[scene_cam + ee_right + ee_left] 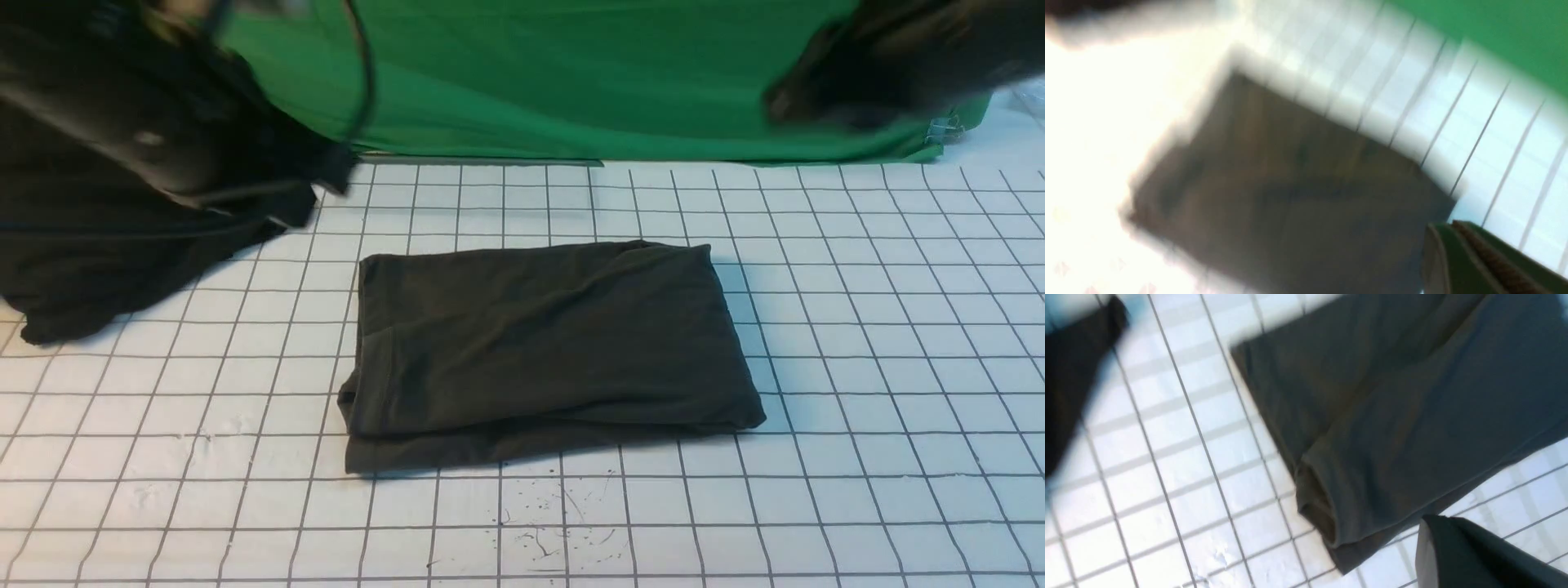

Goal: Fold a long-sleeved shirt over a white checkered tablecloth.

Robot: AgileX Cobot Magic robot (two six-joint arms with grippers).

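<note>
The long-sleeved shirt [547,351] lies flat at the middle of the white checkered tablecloth [882,343], which covers the tabletop. It is folded into a compact rectangle, long side running left to right. The layers are stacked, and a lower layer shows as a narrow strip along the near edge. At the near left corner the fold bulges into a small rounded loop, which the left wrist view shows from close by [1318,498].

My left pincer [1437,539] is pressed together and pinches nothing. It hangs high above the tablecloth, well away from the shirt's near left corner, clear of the fabric. My left arm [163,139] shows blurred at the far left of the front view.

My right pincer [1453,245] is also pressed together, finger against finger, with nothing between them. The right wrist view is heavily blurred; the shirt appears below it as a dark rectangle. My right arm [890,65] is raised at the far right, well apart from the shirt.

A black garment heap [73,269] rests on the left side of the tablecloth, apart from the shirt. A green backdrop [571,73] runs along the far edge. Dark specks [555,531] mark the tablecloth in front of the shirt.
</note>
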